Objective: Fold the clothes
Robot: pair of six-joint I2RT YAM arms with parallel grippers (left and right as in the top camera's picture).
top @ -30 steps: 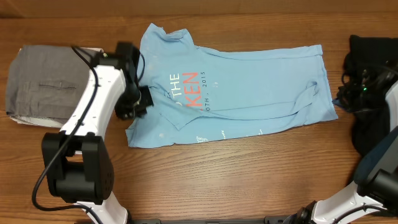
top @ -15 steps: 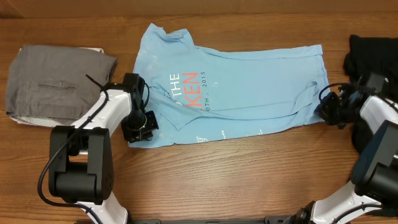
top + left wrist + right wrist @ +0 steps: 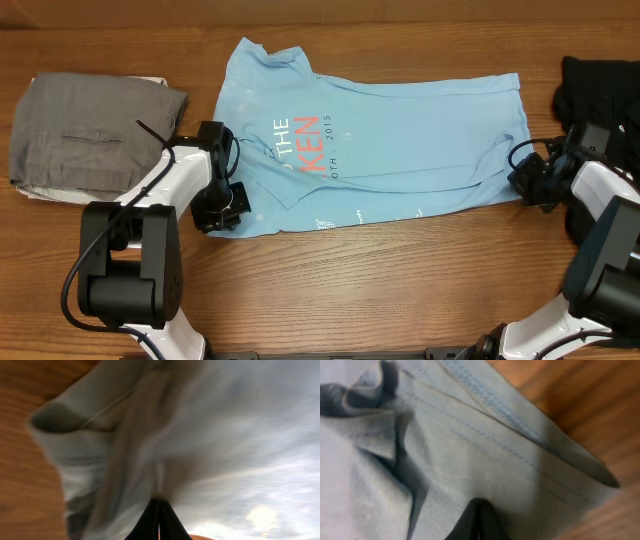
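Closest to the arm bases there's a wide bare strip of wood counter (image 3: 400,290) running the whole width, so plenty of free room on the near side. The T-shirt's (image 3: 400,130) near hem sits just past that strip, a bit wavy, with small white lettering along it.

The left tool (image 3: 222,208) is down at the near left corner of the shirt, right on the edge of the cloth. In the left wrist view its fingers (image 3: 150,522) are pinched together to a point, with light blue fabric bunched up and gathered right at the tips, but it's only pressing on the shirt. Bare wood shows just off to the side of that corner.

The right tool (image 3: 522,182) is at the near right corner. In its wrist view the fingers (image 3: 470,520) are also squeezed closed, with the stitched hem and a couple of folds right in front of the tips. It looks like it is only pressing on the cloth there too.

The shirt itself lies mostly flat across the middle of the counter, with its red and white print facing up left of center. Some creases run toward the right end.

Farther back on the left is a gray folded garment (image 3: 80,135), close to the shirt but not touching it. On the far right there's a black garment (image 3: 600,85) next to the right arm. Beyond the shirt's far edge there's another band of open wood.
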